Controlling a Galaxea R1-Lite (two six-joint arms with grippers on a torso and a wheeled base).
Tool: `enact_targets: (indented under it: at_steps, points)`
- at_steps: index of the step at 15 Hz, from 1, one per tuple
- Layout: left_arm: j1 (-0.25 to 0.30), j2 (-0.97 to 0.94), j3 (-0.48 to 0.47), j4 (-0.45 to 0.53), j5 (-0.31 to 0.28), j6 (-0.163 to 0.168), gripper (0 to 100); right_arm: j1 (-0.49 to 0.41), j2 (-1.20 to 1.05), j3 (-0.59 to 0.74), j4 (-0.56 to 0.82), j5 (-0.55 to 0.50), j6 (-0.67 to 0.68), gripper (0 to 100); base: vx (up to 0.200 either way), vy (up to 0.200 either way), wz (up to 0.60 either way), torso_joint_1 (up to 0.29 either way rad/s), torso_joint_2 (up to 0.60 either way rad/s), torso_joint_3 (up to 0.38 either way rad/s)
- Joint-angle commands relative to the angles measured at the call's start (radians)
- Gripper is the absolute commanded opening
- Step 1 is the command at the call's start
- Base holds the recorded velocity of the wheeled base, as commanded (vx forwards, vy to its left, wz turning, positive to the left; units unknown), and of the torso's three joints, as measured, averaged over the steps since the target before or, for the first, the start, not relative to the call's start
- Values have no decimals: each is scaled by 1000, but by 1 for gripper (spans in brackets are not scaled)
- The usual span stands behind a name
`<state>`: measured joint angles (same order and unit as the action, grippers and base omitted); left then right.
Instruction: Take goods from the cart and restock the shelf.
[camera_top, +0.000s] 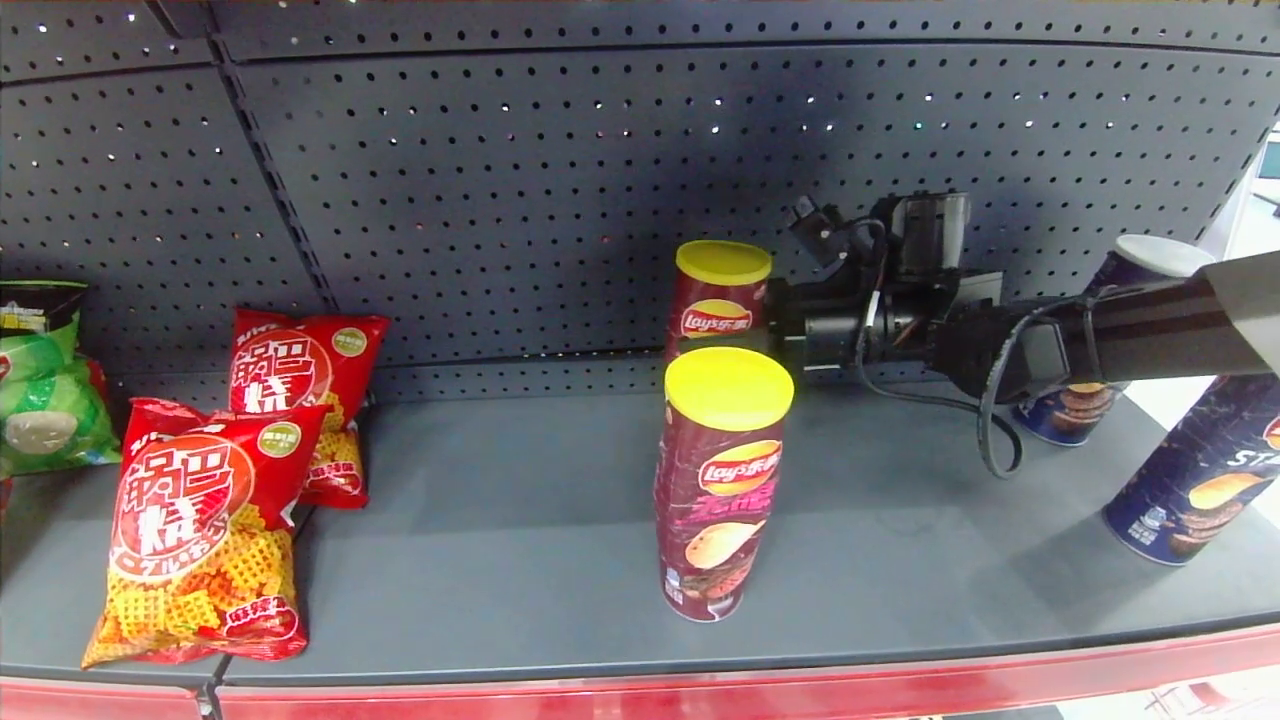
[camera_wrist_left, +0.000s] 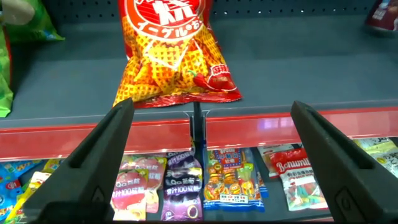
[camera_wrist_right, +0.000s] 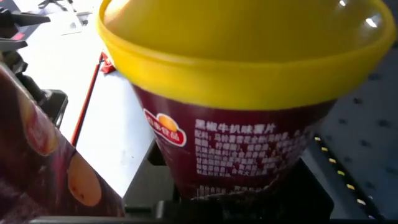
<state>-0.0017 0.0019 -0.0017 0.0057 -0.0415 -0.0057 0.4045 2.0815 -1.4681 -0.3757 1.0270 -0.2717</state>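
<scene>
Our right gripper (camera_top: 785, 322) lies level across the grey metal shelf (camera_top: 500, 560), coming in from the right. It sits at a maroon cardboard crisp tube with a yellow lid (camera_top: 718, 300), which stands upright by the pegboard back (camera_top: 500, 200). The gripper clasps the tube. A second matching tube (camera_top: 722, 490) stands just in front. Our left gripper (camera_wrist_left: 212, 106) hangs spread wide and empty before the shelf's red lip (camera_wrist_left: 249, 127), facing a red-and-orange snack bag (camera_wrist_left: 174, 56).

head faces the shelf (camera_top: 520, 520); right wrist sits close against a can (camera_wrist_right: 249, 143).
</scene>
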Motion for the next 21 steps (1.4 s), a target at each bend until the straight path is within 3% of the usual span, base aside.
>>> enact_targets:
  at_steps: [1,8,21]
  points:
    - [0,0,0,0,0,0,100,13,9,3,0,1,0,0,0,0,0,0,0,0]
    - [0,0,0,0,0,0,100,53,20,-1,0,1,2,0,0,0,0,0,0,0]
    - [0,0,0,0,0,0,100,45,63,-37,0,16,-6,0,0,0,0,0,0,0]
